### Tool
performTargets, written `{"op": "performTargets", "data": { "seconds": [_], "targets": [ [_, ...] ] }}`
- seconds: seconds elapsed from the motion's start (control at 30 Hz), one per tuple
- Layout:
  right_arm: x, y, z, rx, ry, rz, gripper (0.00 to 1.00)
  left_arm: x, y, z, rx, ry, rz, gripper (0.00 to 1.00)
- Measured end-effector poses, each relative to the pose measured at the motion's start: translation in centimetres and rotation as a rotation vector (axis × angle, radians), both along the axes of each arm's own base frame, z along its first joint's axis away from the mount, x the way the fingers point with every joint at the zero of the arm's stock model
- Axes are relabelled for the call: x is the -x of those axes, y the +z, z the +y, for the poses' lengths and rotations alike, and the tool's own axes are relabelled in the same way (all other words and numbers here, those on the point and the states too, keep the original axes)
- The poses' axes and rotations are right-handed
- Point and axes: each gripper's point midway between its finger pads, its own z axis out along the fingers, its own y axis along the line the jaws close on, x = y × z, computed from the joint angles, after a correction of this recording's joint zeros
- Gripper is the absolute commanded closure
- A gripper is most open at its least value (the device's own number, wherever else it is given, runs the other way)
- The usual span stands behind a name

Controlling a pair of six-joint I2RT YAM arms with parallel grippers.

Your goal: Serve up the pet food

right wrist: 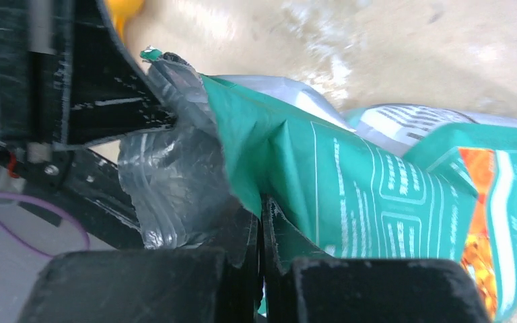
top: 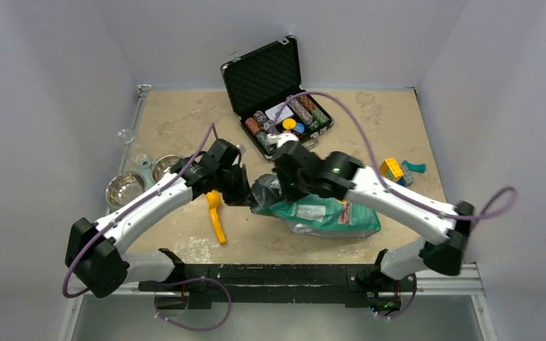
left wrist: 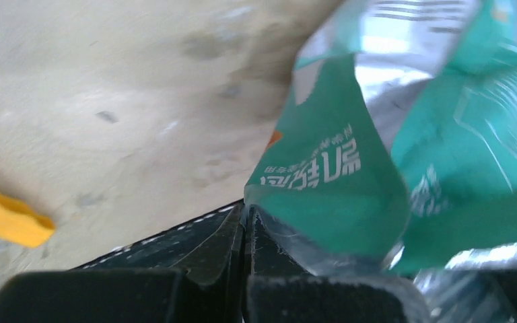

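A teal-green pouch [top: 327, 213] lies on the tan table top, its clear zip mouth turned to the left. The pet food itself is hidden inside it. My left gripper [top: 245, 193] is shut on one lip of the mouth; in the left wrist view the left gripper [left wrist: 246, 217] pinches the clear strip at the pouch [left wrist: 336, 188] corner. My right gripper [top: 279, 188] is shut on the other lip; in the right wrist view the right gripper [right wrist: 262, 205] clamps the teal film of the pouch [right wrist: 363, 195]. Both grippers meet over the mouth, close together.
A yellow scoop [top: 217, 217] lies just left of the pouch. Two steel bowls [top: 124, 188] [top: 165, 167] stand at the left. An open black case [top: 277, 92] with poker chips stands behind the grippers. Toy blocks [top: 392, 169] lie at the right.
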Motion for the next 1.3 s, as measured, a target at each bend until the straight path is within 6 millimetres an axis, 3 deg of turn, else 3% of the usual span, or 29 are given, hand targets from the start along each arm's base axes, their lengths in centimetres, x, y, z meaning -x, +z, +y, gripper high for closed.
{"op": "performTargets", "data": {
  "seconds": [0.13, 0.23, 0.3, 0.37, 0.43, 0.47, 0.57, 0.7, 0.8, 0.83, 0.93, 1.03, 1.2, 1.3],
  "targets": [
    [-0.5, 6.5, -4.5, -0.188, -0.066, -0.136, 1.0, -0.9, 6.7, -2.2, 0.134, -0.047, -0.174, 1.0],
    [-0.4, 9.6, -5.8, -0.251, -0.086, -0.188, 1.0, -1.1, 10.0, -3.4, 0.237, -0.073, -0.285, 1.0],
    [-0.4, 9.7, -5.6, -0.249, -0.076, -0.197, 1.0, -0.8, 9.9, -3.0, 0.235, -0.075, -0.295, 1.0],
    [-0.6, 8.5, -4.9, -0.237, -0.052, -0.203, 1.0, -0.4, 8.8, -2.2, 0.213, -0.071, -0.278, 0.99],
    [-0.5, 7.7, -4.7, -0.235, -0.036, -0.201, 1.0, 0.0, 8.0, -1.7, 0.193, -0.069, -0.257, 0.87],
    [-0.5, 7.8, -4.6, -0.238, -0.032, -0.202, 1.0, 0.1, 8.0, -1.6, 0.191, -0.073, -0.259, 0.75],
    [-0.4, 8.0, -4.6, -0.242, -0.027, -0.199, 1.0, 0.9, 8.8, -1.1, 0.206, -0.1, -0.287, 0.59],
    [-0.3, 8.2, -4.7, -0.242, -0.03, -0.195, 1.0, 2.5, 11.3, 0.6, 0.24, -0.093, -0.36, 0.49],
    [-0.1, 8.5, -4.9, -0.249, -0.027, -0.199, 1.0, 3.5, 12.2, 2.5, 0.239, -0.04, -0.414, 0.48],
    [0.0, 8.8, -5.0, -0.258, -0.018, -0.205, 1.0, 3.6, 12.0, 2.9, 0.236, -0.021, -0.421, 0.5],
    [0.8, 9.3, -5.7, -0.306, 0.023, -0.242, 1.0, 4.0, 10.4, 3.7, 0.25, 0.021, -0.426, 0.72],
    [2.0, 10.0, -6.8, -0.357, 0.071, -0.283, 1.0, 3.7, 7.0, 2.5, 0.28, 0.05, -0.336, 0.82],
    [3.4, 10.3, -7.6, -0.404, 0.122, -0.305, 1.0, 2.5, 1.9, -1.4, 0.317, 0.068, -0.112, 0.84],
    [3.4, 10.2, -7.5, -0.414, 0.128, -0.313, 1.0, 2.0, 0.6, -6.1, 0.365, 0.013, 0.006, 0.86]
  ]
}}
